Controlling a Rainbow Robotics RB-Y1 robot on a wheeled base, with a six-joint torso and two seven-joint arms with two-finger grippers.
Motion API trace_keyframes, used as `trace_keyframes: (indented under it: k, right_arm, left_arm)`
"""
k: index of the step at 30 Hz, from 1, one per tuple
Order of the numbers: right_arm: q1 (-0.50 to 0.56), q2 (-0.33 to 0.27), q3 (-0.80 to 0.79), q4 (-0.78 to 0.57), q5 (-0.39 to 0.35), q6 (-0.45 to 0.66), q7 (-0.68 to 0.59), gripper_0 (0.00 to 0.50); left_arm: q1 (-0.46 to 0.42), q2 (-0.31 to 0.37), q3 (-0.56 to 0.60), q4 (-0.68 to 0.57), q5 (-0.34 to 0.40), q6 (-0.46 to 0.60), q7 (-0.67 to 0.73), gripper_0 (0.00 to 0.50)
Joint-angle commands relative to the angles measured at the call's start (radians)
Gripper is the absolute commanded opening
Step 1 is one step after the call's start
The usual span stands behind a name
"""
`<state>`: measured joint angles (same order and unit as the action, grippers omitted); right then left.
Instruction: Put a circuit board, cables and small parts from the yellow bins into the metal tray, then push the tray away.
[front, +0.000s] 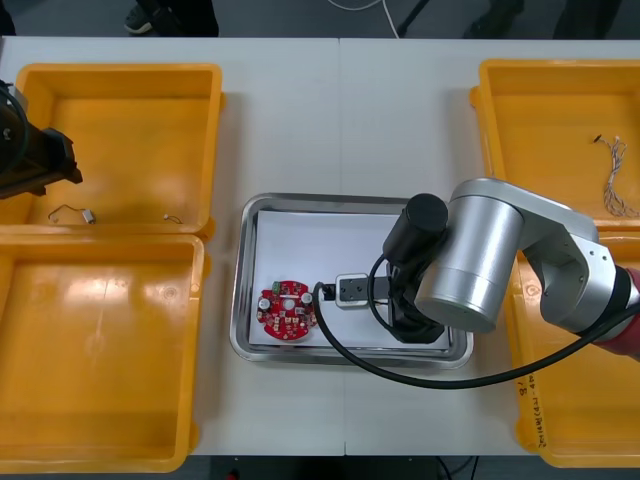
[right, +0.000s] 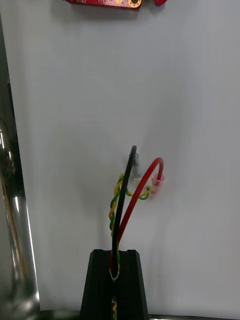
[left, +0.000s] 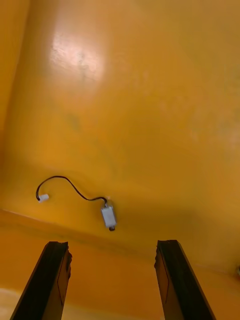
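Cables in the grip! The right gripper (right: 115, 262) is down inside the shiny metal tray (front: 243, 300) with the white floor, at its near right part. Its black fingers are pinched tight on a bundle of black, red and twisted yellow-green cables (right: 126, 200). The strands arch out beyond the fingertips over the white floor, with clear plugs at their ends. Ahead of them, well apart, the round red circuit board (front: 286, 310) lies flat in the tray's near left part.

Over on the other side, the left gripper (left: 111, 246) hangs over the far left yellow bin (front: 120, 110), fingers spread wide with nothing between them. Just beyond its fingertips, a small metal part (left: 108, 216) on a thin black wire lies on the bin's floor. More thin pale cables (front: 617, 178) sit in the far right yellow bin (front: 540, 110).
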<state>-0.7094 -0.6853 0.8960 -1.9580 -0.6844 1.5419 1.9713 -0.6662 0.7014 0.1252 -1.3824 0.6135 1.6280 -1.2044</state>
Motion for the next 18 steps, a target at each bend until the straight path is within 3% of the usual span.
trace_keyframes:
  k: [1, 18]
  right_arm:
    - [0.041, 0.026, 0.020, 0.007, 0.011, -0.016, -0.008, 0.000]
    - [0.051, 0.069, 0.020, 0.007, 0.049, 0.011, -0.042, 0.000]
  left_arm:
    - [-0.047, 0.049, 0.019, 0.051, -0.014, -0.048, -0.141, 0.500]
    - [-0.047, 0.047, -0.009, 0.169, -0.015, -0.134, -0.147, 0.500]
